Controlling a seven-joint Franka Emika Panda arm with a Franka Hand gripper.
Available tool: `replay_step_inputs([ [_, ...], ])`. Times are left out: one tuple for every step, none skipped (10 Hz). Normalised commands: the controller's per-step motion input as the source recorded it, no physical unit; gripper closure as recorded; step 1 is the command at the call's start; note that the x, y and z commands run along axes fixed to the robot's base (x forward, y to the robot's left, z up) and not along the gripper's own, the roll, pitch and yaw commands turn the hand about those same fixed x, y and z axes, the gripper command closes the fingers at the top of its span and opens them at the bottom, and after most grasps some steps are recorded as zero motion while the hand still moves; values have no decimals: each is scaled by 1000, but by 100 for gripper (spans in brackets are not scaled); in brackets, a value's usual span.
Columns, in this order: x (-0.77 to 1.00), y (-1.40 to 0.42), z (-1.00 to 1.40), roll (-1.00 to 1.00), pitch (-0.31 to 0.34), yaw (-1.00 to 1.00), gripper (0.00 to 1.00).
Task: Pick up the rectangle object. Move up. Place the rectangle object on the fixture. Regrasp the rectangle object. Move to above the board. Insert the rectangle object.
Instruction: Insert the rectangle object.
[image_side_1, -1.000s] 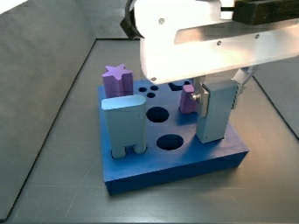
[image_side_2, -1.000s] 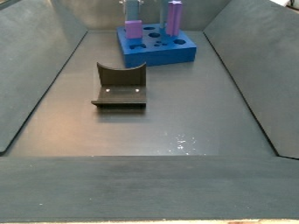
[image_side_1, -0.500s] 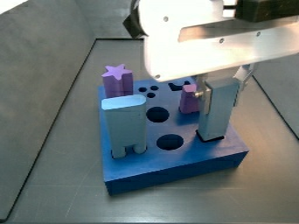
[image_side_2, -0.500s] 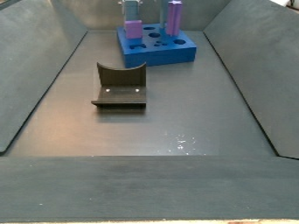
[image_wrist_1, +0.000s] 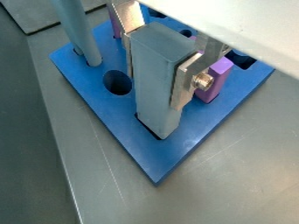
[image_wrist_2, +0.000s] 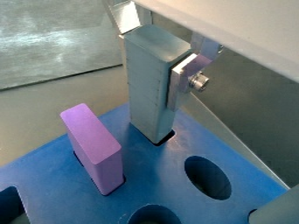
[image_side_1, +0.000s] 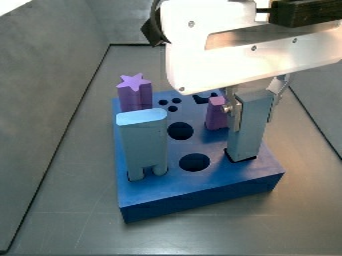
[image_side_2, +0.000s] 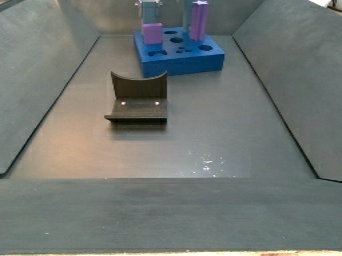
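Observation:
The rectangle object (image_wrist_1: 156, 83) is a slate grey-blue bar standing upright, and its lower end sits in a hole of the royal-blue board (image_wrist_1: 128, 144). My gripper (image_wrist_1: 158, 45) is shut on the bar's upper part, with one silver finger (image_wrist_1: 191, 74) flat against each side. Both wrist views show this grip, with the rectangle object (image_wrist_2: 149, 87) between the plates of the gripper (image_wrist_2: 158, 45). In a side view the rectangle object (image_side_1: 246, 125) stands near the corner of the board (image_side_1: 221, 187) under the gripper (image_side_1: 251, 97). The dark fixture (image_side_2: 138, 100) stands apart on the floor.
A pale blue block with legs (image_side_1: 140, 145), a purple star (image_side_1: 131, 90) and a pink block (image_wrist_2: 91, 149) stand in the board. Round holes (image_wrist_2: 205, 175) lie next to the bar. Sloped grey walls (image_side_2: 40, 90) enclose the floor around the board (image_side_2: 181, 57).

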Motion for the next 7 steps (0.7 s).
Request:
replay_step_inputs([
  [-166, -146, -506, 469, -217, 0, 100],
  [-326, -154, -726, 517, -309, -43, 100],
  [-77, -89, -597, 420, -183, -131, 100],
  [74, 0, -249, 120, 31, -266, 100],
  [0, 0, -37, 29, 0, 0, 100],
  [-297, -103, -680, 423, -474, 11, 100],
  [-394, -111, -689, 400, -514, 40, 100],
])
